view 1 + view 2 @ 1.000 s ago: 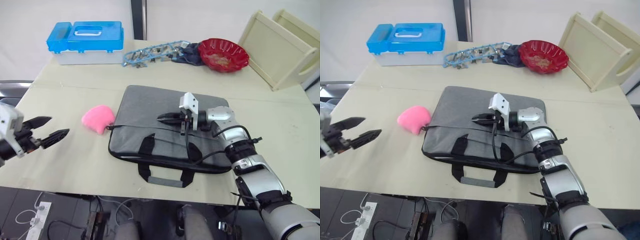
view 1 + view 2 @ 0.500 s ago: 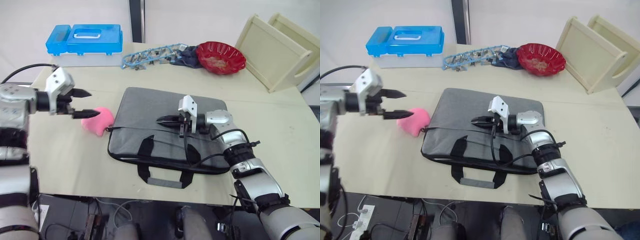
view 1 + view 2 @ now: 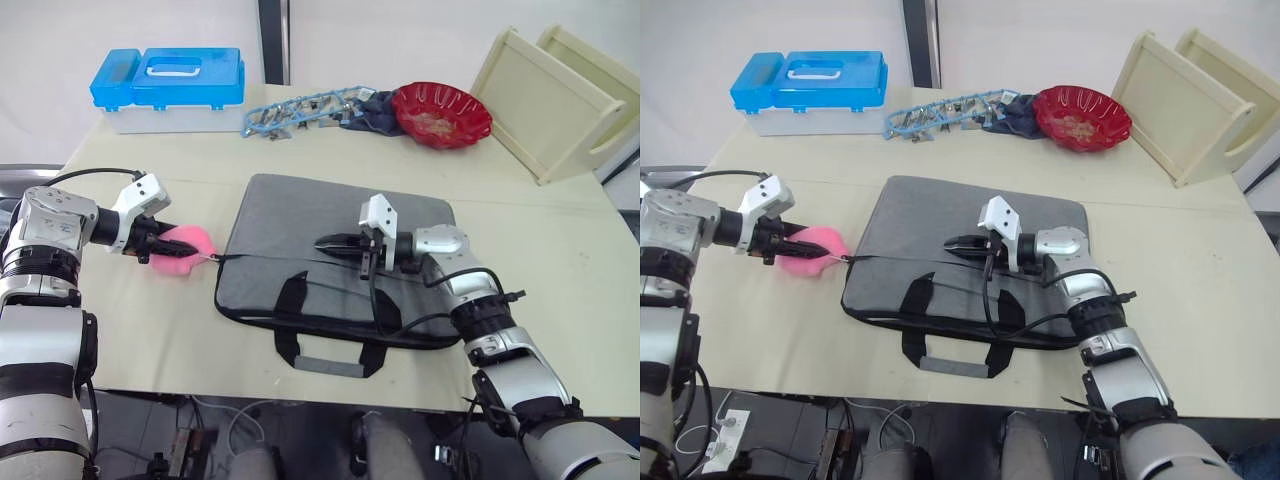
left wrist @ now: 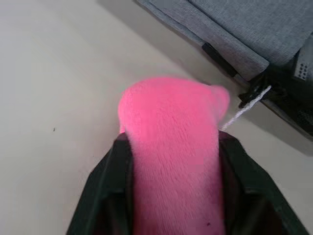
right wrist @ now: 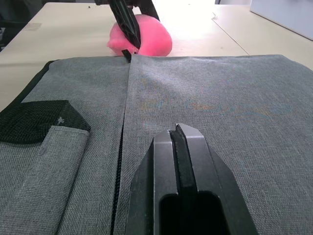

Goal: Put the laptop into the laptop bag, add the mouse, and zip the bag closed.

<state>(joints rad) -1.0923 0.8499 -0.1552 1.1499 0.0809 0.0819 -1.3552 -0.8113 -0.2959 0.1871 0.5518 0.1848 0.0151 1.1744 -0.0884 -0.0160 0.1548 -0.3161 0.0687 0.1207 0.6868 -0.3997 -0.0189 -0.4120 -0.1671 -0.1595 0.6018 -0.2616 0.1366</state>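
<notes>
Left wrist view: a pink fuzzy object (image 4: 171,147) is seen clamped between the fingers of the left gripper (image 3: 158,245), just beside the corner of the laptop bag (image 3: 300,235), to which it is tied by a thin white cord (image 4: 242,110). On the beige table (image 3: 560,260), the grey bag is laid flat with its strap handles (image 3: 330,340) toward the robot. The right gripper (image 3: 335,241), its fingers pressed together on nothing, is held low over the bag's top panel.
</notes>
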